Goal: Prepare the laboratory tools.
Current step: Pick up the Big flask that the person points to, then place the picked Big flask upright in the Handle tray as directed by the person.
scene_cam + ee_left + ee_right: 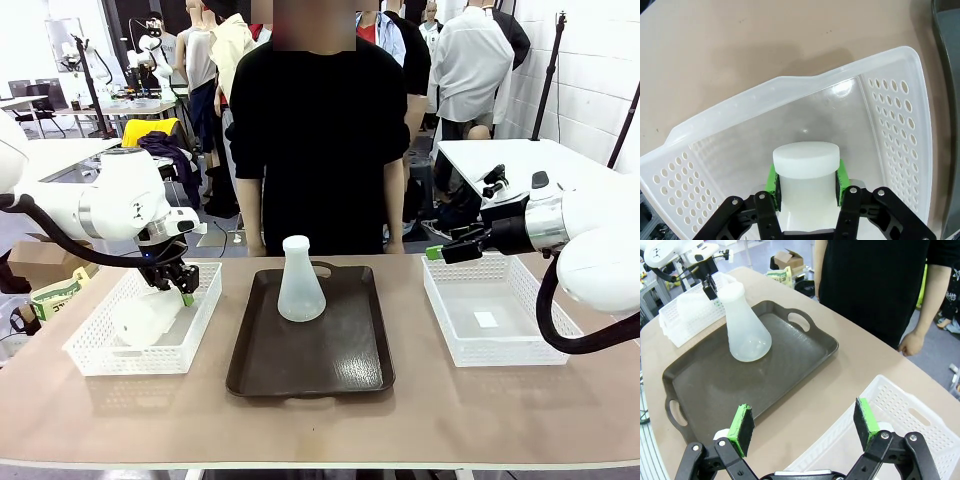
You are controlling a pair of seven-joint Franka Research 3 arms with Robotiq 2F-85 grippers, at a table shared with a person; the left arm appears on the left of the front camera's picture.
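Close up, the left pincer (pixel 806 181) is clamped on the neck of one flask (pixel 805 157), its green pads (pixel 772 182) pressing either side just under the rim, inside the left basket (pixel 892 100). The flask's body is cut off below the pincer. From the front it is a pale, tilted blur behind the mesh wall, and whether it touches the basket floor I cannot tell. The right pincer (pixel 802 412) gapes wide, holding nothing, over the right basket (pixel 900 400) edge. Farther off, the second flask (pixel 300 285) stands upright on the brown tray (pixel 310 370), which sits in the middle of the surface (pixel 450 420), with a person (pixel 310 130) beyond.
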